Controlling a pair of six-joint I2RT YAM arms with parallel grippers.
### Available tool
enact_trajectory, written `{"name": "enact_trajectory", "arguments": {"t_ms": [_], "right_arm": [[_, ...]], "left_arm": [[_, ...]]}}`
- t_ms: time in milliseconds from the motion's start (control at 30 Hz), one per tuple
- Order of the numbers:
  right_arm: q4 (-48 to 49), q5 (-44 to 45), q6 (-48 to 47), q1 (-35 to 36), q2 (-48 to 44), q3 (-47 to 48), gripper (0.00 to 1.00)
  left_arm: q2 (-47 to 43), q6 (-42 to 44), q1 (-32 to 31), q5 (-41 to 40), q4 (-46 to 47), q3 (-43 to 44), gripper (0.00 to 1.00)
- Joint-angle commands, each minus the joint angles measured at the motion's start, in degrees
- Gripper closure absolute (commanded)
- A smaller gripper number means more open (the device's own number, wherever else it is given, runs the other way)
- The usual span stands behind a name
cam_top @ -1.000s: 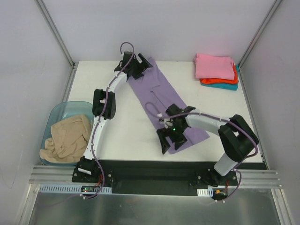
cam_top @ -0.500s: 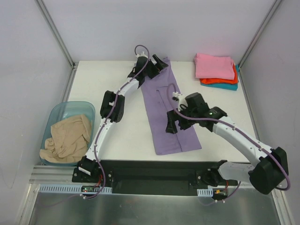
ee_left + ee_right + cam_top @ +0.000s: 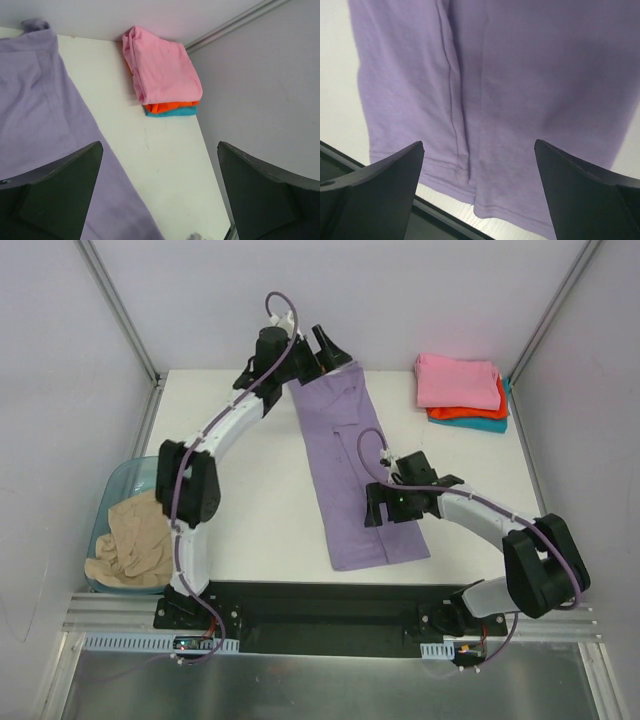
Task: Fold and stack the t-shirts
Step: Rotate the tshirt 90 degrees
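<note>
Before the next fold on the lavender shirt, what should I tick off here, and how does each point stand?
1. Left pincer open and empty at the far end of the lavender t-shirt: ok.
2. Right pincer open and empty over the shirt's near hem: ok.
3. Shirt lying flat as a long strip: ok.
4. Folded stack, pink over orange-red over teal, apart from the lavender one: ok.
5. Tan t-shirt folded: not ok, crumpled in the bin.
6. Layers under the strip even: cannot tell.
</note>
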Motion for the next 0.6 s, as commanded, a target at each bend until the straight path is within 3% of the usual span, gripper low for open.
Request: {"name": "enact_trajectory", "arguments": {"t_ms": [0, 267, 400, 567], "right_arm": [[5.03, -4.86, 3.48, 0.86, 4.11, -3.26, 0.03], [3.62, -10.4, 4.02, 14.65, 6.49, -0.38, 0.03], [2.57, -10.59, 3.85, 18.44, 3.61, 2.78, 0.03], [-4.63, 4.41, 4.37, 18.18, -6.75, 4.56, 0.03]], "left_arm": [[-15.42, 6.86, 0.42, -4.76, -1.94, -16.72, 0.01], [-32.92, 7.83, 0.42, -4.95, -9.76, -39.83, 0.01], [-39.94, 9.15, 0.42, -7.75, -16.79, -46.53, 0.01], [-50.05, 8.71, 0.33, -10.22, -23.9, -55.4, 0.01]]}}
